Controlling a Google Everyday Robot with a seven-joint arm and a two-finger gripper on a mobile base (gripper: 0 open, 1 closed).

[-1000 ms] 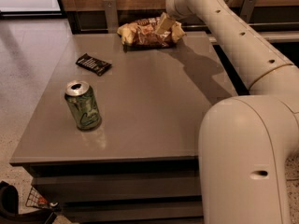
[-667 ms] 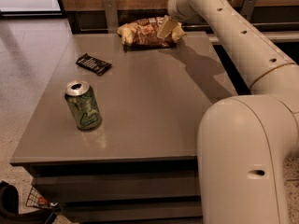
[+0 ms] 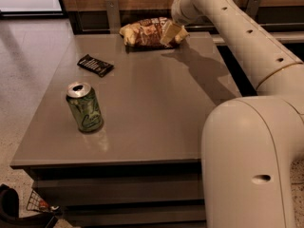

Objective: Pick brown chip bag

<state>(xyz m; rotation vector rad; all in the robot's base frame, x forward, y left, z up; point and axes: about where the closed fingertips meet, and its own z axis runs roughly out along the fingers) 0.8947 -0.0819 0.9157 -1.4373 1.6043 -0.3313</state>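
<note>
The brown chip bag (image 3: 145, 32) lies at the far edge of the grey table (image 3: 142, 103). It is crinkly, with a dark brown middle and pale yellow ends. My gripper (image 3: 170, 33) reaches down from the white arm (image 3: 228, 27) toward the bag's right end and is open above it, not yet touching it. The arm's wrist hides part of that end of the bag.
A green can (image 3: 84, 107) stands upright near the table's front left. A small flat black wrapped bar (image 3: 95, 64) lies at the left, between the can and the bag. A wooden wall with metal posts (image 3: 113, 13) runs right behind the bag. My base (image 3: 251, 165) fills the lower right.
The gripper has stayed at the bag's right end, sinking slightly toward it. The bag, can and bar have not moved.
</note>
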